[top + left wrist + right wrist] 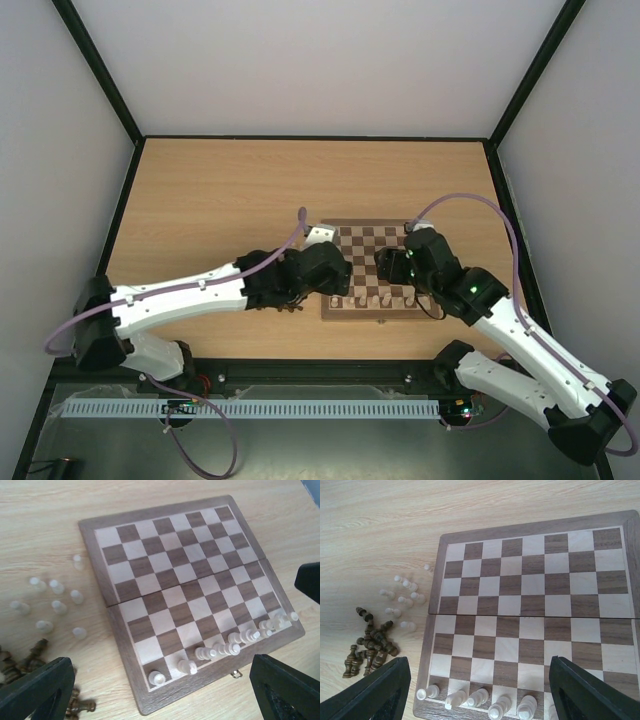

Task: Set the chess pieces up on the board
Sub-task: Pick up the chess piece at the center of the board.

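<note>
Shows cream row [225, 647] on board's [532, 555] near edge; leaves loose cream pieces [402, 597], dark pieces [370, 647] left of it; finds left gripper [160, 690], right gripper [477, 692] open.

Your two arms: white shells, black joints
Your left arm [185, 293] and right arm [525, 345] wear white casings with black wrists and bases; a lilac cable [478, 197] trails each, and the left claw [160, 680] has dark wedge fingers [42, 690].

No legible text, number or brand on the board [532, 585] or the chess pieces [372, 647]
</note>
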`<action>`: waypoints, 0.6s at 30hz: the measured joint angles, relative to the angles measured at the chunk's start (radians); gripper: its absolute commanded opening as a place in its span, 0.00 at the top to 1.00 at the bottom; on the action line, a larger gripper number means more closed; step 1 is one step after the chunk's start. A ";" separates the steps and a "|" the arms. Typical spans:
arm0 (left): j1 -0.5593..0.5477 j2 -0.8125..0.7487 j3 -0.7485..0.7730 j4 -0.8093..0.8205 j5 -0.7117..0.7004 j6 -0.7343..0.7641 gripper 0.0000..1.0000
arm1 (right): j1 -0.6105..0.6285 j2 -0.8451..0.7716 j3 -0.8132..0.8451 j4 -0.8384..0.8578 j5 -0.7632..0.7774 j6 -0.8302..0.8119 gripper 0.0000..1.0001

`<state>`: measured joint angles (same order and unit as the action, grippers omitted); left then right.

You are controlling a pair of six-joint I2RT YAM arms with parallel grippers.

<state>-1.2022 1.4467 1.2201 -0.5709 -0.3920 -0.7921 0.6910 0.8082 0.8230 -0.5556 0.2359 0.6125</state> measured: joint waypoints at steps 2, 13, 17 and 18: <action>0.002 -0.036 -0.019 0.000 -0.024 0.001 0.01 | 0.000 0.012 0.000 0.001 -0.004 0.000 0.23; 0.204 -0.362 -0.222 0.002 -0.059 0.050 0.01 | 0.000 0.163 -0.015 0.044 -0.081 0.008 0.55; 0.334 -0.479 -0.294 0.006 -0.026 0.095 0.01 | 0.000 0.195 -0.015 0.058 -0.103 0.013 0.56; 0.361 -0.499 -0.308 0.009 -0.017 0.107 0.01 | 0.000 0.196 -0.015 0.060 -0.105 0.013 0.53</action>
<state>-0.8410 0.9478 0.9123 -0.5621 -0.4088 -0.6849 0.6910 1.0046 0.8078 -0.4961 0.1307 0.6250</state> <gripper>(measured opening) 0.994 0.436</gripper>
